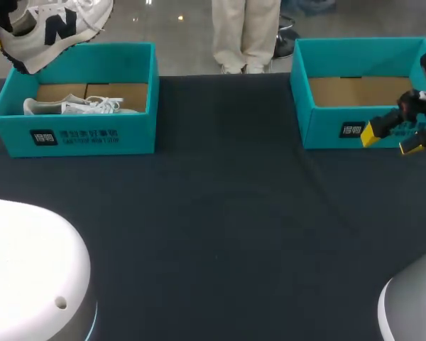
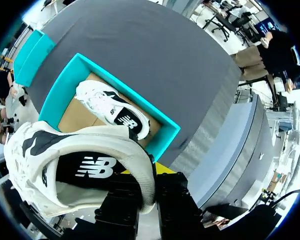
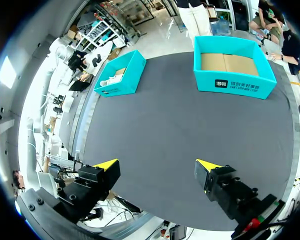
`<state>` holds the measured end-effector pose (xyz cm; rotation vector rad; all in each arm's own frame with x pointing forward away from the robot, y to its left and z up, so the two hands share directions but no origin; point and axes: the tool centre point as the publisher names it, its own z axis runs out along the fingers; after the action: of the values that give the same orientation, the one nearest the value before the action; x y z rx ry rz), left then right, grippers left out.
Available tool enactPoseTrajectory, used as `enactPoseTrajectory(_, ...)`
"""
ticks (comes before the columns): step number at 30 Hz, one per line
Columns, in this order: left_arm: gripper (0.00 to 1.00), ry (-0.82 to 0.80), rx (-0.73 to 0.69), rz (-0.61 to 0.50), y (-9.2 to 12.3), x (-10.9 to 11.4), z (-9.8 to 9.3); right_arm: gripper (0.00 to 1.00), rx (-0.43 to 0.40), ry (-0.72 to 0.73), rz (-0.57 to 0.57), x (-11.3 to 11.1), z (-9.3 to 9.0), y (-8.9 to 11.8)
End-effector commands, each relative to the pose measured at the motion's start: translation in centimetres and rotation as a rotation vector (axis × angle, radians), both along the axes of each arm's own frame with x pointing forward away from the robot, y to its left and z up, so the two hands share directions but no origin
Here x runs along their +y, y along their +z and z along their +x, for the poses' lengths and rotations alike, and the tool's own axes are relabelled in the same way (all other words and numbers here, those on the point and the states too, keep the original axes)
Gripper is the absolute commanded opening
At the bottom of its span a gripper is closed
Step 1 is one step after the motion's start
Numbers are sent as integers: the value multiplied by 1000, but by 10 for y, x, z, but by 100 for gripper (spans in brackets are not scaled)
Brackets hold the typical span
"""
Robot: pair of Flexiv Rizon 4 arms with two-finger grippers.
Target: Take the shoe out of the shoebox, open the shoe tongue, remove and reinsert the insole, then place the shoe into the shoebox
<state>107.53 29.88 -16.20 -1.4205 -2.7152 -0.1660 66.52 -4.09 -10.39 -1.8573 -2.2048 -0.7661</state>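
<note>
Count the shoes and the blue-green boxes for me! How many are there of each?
Shoes: 2 (lifted shoe, resting shoe)
Teal boxes: 2 (left box, right box)
Total: 4

1. the claw (image 2: 149,176) clamps the heel rim of a white shoe (image 2: 75,165), held above the box.
2. beneath, a teal shoebox (image 2: 57,92) on the dark desk (image 2: 155,55) holds a second white shoe (image 2: 112,109) on its cardboard floor.
</note>
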Motion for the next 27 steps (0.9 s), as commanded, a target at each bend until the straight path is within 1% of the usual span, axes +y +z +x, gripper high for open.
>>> enactPoseTrajectory(1,0,-462,14,63,1,10,0,100,5,1,-2,1,3,0)
enactPoseTrajectory(2,0,-466,8,84,0,12,2,100,5,1,-2,1,3,0)
enactPoseTrajectory(25,0,-466,8,84,0,12,2,100,5,1,-2,1,3,0)
enactPoseTrajectory(27,0,-496,-2,108,-1,10,7,100,5,1,-2,1,3,0)
